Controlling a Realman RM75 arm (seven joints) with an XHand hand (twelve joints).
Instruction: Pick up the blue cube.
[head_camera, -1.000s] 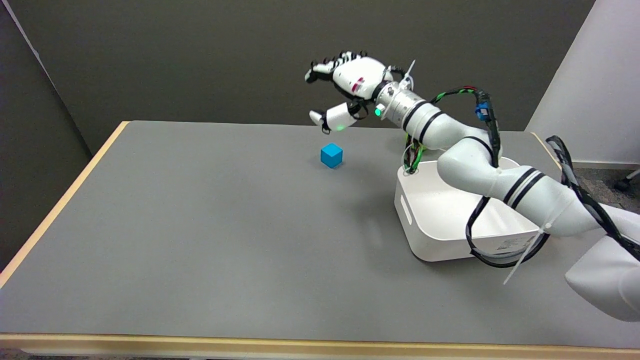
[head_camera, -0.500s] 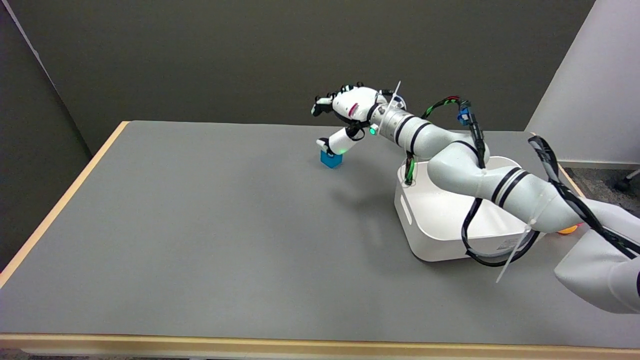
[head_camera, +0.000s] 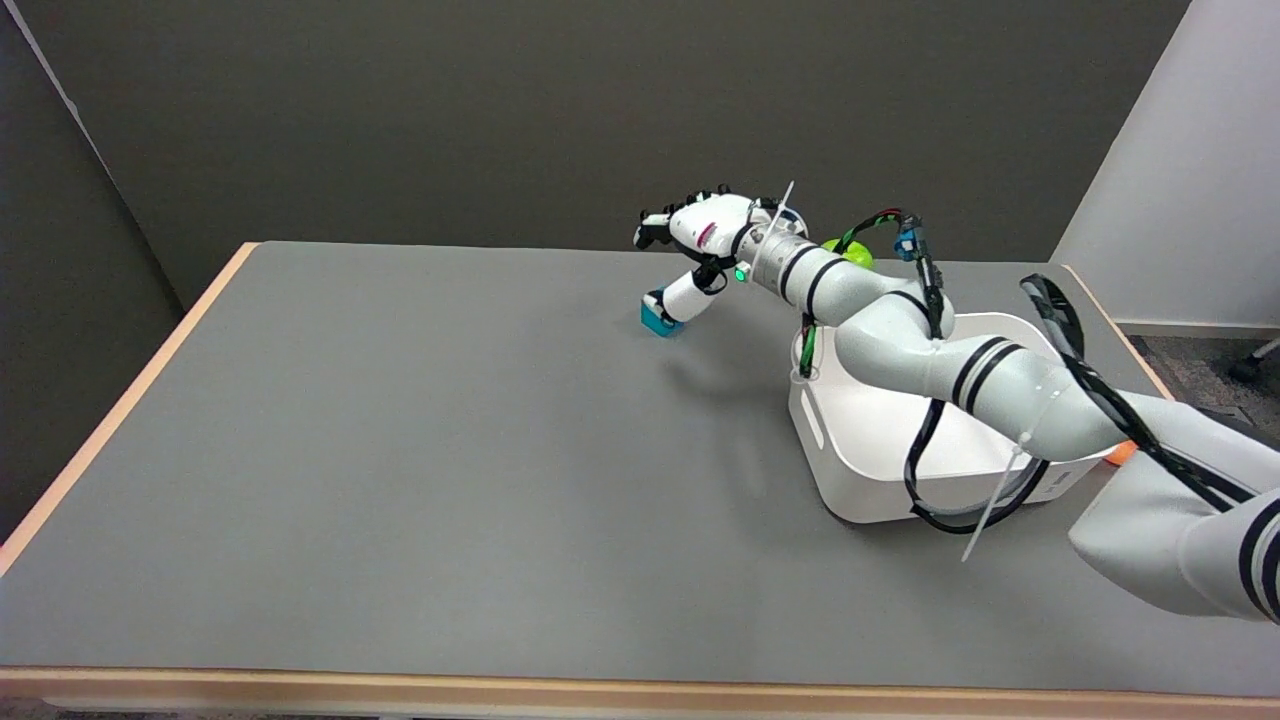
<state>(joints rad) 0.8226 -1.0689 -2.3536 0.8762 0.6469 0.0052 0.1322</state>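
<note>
Head view: right hand (head_camera: 697, 240) reaching low over the table (head_camera: 400, 450), at the blue cube (head_camera: 656, 318).
Thumb is touching the cube's top right; other fingers (head_camera: 655, 224) are spreading above and behind it, grip not closed. White bin (head_camera: 880, 440) is sitting well to the right.

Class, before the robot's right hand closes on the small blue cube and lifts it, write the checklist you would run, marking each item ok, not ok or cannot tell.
1. Small blue cube on the grey table, not lifted: ok.
2. Right hand down at the cube: ok.
3. Thumb over the cube's right side: ok.
4. Fingers closed on the cube's far side: not ok, spread above.
5. Firm grip: cannot tell.
6. White plastic bin apart from the cube: ok.
</note>
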